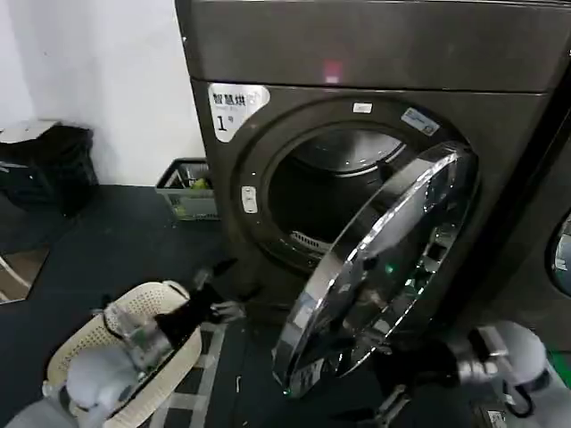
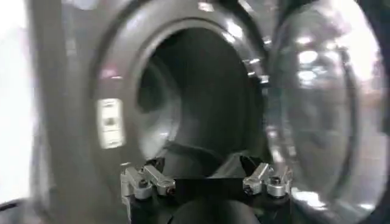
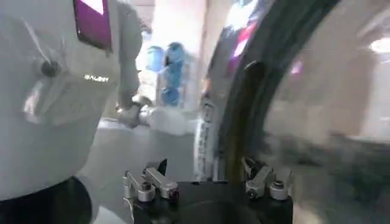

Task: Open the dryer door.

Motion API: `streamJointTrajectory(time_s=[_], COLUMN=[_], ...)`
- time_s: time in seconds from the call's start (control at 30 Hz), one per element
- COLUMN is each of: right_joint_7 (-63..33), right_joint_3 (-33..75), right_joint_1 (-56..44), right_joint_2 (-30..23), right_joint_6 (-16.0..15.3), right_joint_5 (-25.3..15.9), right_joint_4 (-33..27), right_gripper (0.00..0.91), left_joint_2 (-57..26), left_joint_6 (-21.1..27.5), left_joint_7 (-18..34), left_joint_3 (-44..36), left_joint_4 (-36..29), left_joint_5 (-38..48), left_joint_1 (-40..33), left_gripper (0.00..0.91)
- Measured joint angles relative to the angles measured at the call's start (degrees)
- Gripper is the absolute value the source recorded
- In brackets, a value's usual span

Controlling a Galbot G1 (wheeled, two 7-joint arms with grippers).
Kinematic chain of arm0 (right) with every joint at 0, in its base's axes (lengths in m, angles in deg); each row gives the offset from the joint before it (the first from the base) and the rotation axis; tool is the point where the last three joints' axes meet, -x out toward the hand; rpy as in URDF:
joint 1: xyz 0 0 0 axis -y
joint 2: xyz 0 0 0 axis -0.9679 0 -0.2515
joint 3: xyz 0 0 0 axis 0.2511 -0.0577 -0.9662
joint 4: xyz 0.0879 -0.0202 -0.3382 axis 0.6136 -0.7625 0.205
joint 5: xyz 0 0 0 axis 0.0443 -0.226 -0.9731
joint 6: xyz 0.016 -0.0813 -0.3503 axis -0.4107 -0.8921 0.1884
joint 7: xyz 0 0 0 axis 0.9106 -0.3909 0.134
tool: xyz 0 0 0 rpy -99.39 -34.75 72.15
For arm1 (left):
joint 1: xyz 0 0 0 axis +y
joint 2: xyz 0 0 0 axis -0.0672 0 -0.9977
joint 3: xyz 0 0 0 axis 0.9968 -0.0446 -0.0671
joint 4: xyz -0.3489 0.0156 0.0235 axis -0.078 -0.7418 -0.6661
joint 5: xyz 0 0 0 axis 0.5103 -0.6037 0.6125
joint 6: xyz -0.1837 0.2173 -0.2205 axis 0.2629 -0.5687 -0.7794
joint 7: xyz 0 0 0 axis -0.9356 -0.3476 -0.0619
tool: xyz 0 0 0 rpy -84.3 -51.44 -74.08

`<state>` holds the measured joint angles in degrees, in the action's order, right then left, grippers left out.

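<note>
The dryer [image 1: 268,53] is dark bronze-grey, with a white "1" sticker [image 1: 234,107] and a pink light [image 1: 332,71]. Its dryer door [image 1: 384,267], chrome-rimmed with dark glass, stands swung out to the right, and the drum opening [image 1: 330,196] is exposed. My left gripper [image 1: 225,290] hovers open low in front of the opening's left side, holding nothing. From the left wrist it [image 2: 201,164] faces the drum [image 2: 195,103], with the door [image 2: 323,103] beside it. My right gripper [image 1: 393,406] is open under the door's lower edge. In the right wrist view the door's rim [image 3: 210,131] runs ahead between its spread fingers [image 3: 206,165].
A cream laundry basket [image 1: 85,343] lies on the dark floor at lower left beside my left arm. A grey crate [image 1: 187,187] stands against the white wall. Black bags [image 1: 45,165] are stacked at far left. A neighbouring machine [image 1: 560,254] shows at the right edge.
</note>
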<state>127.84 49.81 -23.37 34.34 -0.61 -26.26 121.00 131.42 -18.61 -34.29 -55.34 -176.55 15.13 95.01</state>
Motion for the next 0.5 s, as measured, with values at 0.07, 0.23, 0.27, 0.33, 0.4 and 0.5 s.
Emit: streamJointTrajectory(time_s=[0.07,0.23,0.27,0.33,0.4,0.5], right_joint_7=[0.0,-0.2,-0.2,-0.6,-1.9,-4.4], right_joint_3=[3.2,11.7,13.4,16.8,20.3,26.0], right_joint_1=[-1.3,-2.4,-2.6,-3.1,-3.6,-3.9], right_joint_2=[-0.5,-2.6,-2.9,-3.7,-4.4,-5.4], right_joint_6=[-0.3,-2.8,-2.9,-3.0,-3.5,-4.9], right_joint_5=[0.0,0.8,0.8,0.9,1.5,4.5], right_joint_4=[-0.6,-3.1,-3.6,-4.8,-5.8,-5.9], right_gripper=[0.907,0.907,0.907,0.907,0.907,0.907], left_joint_2=[-0.1,-0.4,-0.6,-1.0,-1.4,-1.5], left_joint_6=[0.1,0.4,0.7,0.8,0.8,0.9], left_joint_7=[-0.8,-1.1,-1.1,-1.4,-1.6,-2.1], left_joint_3=[-2.1,-7.3,-8.3,-10.5,-12.8,-16.1], left_joint_4=[-0.1,0.4,0.5,0.7,0.9,1.0], left_joint_5=[-0.1,1.0,1.4,1.9,2.2,3.0], left_joint_1=[-1.0,-3.9,-4.6,-6.0,-7.6,-10.2], left_gripper=[0.907,0.907,0.907,0.907,0.907,0.907])
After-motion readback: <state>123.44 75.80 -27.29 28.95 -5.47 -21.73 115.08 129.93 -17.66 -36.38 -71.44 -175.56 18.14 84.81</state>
